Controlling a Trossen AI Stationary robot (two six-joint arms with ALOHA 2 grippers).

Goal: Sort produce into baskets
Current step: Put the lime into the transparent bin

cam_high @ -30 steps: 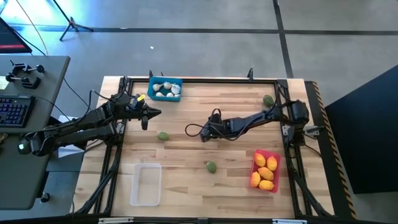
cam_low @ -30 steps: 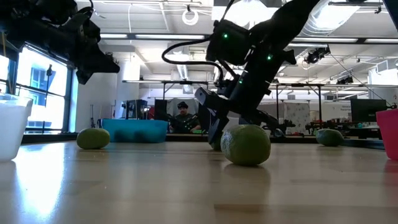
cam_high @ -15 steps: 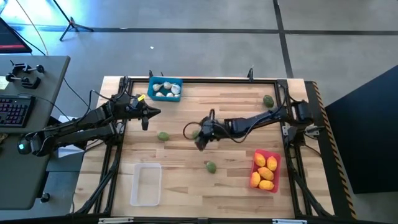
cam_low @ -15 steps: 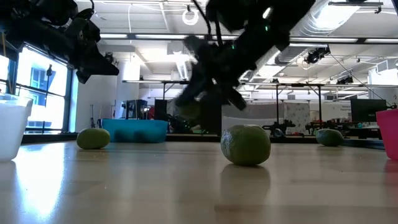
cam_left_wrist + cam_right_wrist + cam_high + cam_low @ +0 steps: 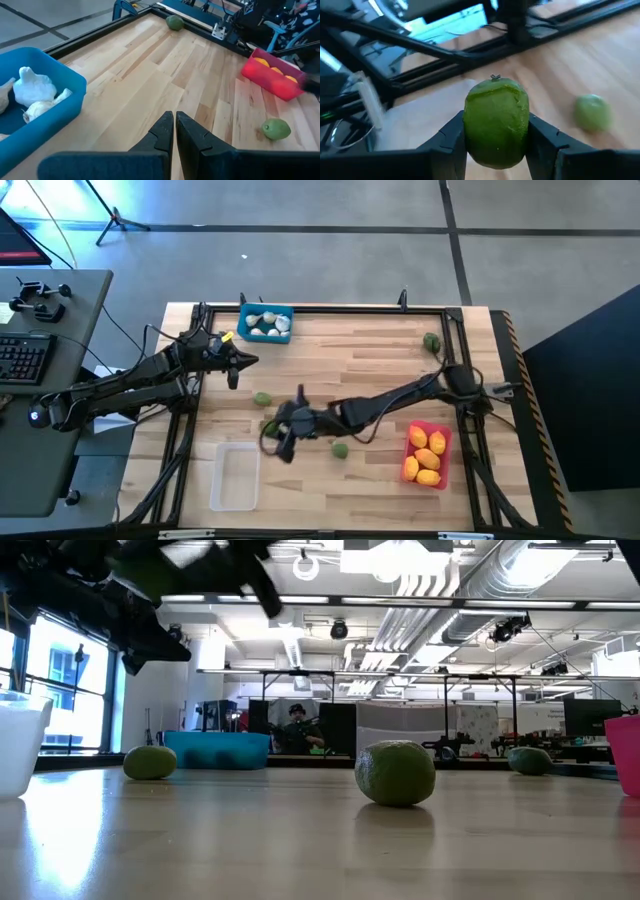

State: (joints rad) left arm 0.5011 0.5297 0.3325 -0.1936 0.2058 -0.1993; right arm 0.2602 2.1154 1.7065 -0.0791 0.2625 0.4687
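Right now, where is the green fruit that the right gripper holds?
In the high view, the green fruit is in the right gripper, above the table's left-centre, just beside the clear bin and near another green fruit.

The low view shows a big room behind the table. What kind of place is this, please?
Probably a robotics lab or workshop in an industrial hall. Bare pipes and ducts run under the ceiling, a person sits among equipment at the back, and a desk with a keyboard stands beside the wooden table.

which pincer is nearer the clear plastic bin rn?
Right. The right pincer, gripping a green oval fruit, is just beside the clear plastic bin; the left pincer sits farther off, near the blue bin.
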